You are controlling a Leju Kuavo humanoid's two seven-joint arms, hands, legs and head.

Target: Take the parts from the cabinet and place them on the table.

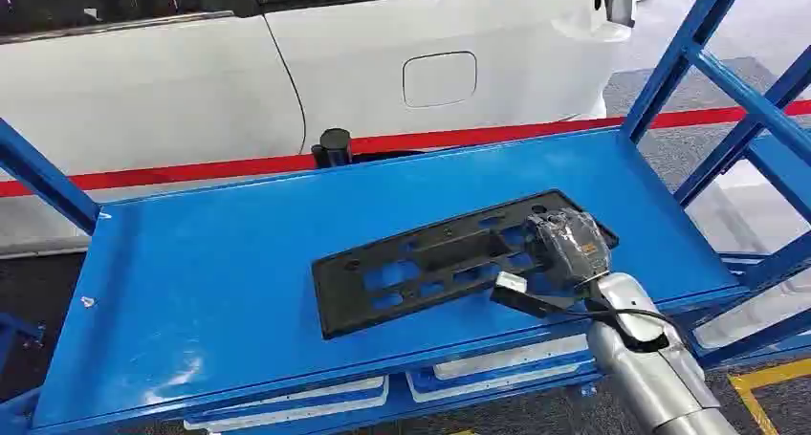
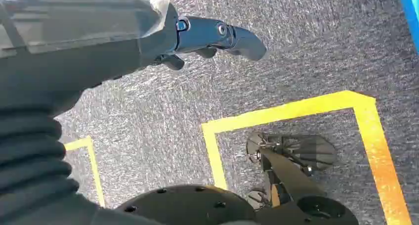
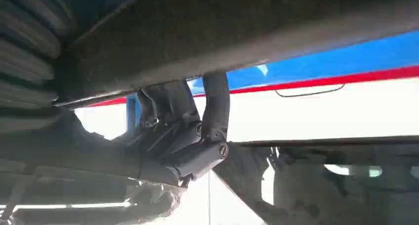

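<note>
Part (image 1: 449, 258) lies flat on blue worktop (image 1: 220, 292), right hand (image 1: 566, 246) fingers (image 3: 216, 104) clasping its edge, left hand (image 2: 212, 37) hangs empty w/ fingers apart; release looks left.

**Right hand on the part, left arm hanging**

The right arm (image 1: 650, 368) enters the head view from five o'clock, its silver forearm angled toward eleven o'clock. The right hand (image 1: 566, 246) rests on the near right end of the part (image 1: 430, 261), fingers (image 3: 215, 104) curled against its edge. The left hand (image 2: 197, 39) hangs over the floor, fingers loosely extended, holding nothing.
</note>
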